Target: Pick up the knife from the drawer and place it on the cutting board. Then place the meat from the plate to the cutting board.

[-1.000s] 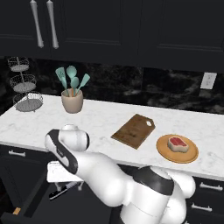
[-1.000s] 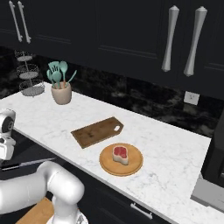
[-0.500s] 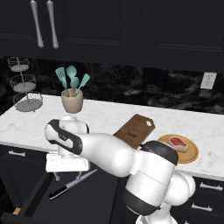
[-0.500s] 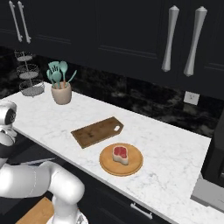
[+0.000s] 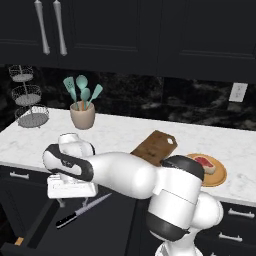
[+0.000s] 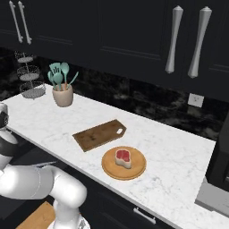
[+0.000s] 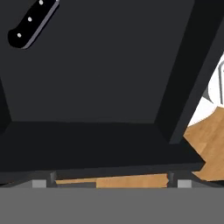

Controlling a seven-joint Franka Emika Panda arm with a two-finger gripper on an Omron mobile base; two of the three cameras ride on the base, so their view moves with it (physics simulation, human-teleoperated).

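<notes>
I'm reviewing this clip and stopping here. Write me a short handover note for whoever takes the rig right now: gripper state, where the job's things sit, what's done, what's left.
Gripper: open, empty, hanging over the open drawer, pointing down into it.
Knife: lying flat on the drawer floor, black handle toward the front, not touched. In the hand view its handle is at the upper left, off the gripper's line.
Cutting board: on the counter, bare.
Meat: on the plate, just beside the board.
Done: drawer is open.
Left: centre over the knife handle, grasp it, carry it to the board, then move the meat from plate to board.
</notes>
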